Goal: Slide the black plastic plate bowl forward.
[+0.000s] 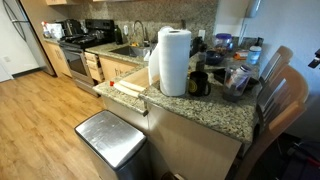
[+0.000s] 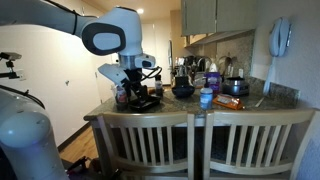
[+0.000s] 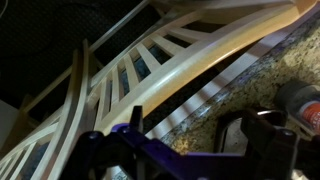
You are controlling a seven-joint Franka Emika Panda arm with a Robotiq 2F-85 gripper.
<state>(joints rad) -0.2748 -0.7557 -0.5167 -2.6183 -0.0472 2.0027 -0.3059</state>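
Note:
In an exterior view the black plastic plate bowl [image 2: 147, 103] sits low on the granite counter [image 2: 215, 108], near its corner by the chairs. My gripper [image 2: 135, 93] hangs well above the counter's height, by the chairs, short of the bowl. In the wrist view my gripper [image 3: 198, 138] has its fingers wide apart, so it is open. A black curved rim [image 3: 222, 128] lies on the granite just inside the right finger. I cannot tell whether a finger touches it. I cannot make out the bowl in the exterior view with the paper towel roll.
Two wooden chair backs [image 2: 190, 140] stand against the counter edge, also seen in the wrist view [image 3: 150, 70]. A dark bowl [image 2: 183, 90], a blue cup [image 2: 206, 98] and a black pan [image 2: 233, 87] stand beyond. A paper towel roll [image 1: 174, 60] and black mug [image 1: 198, 84] share the counter.

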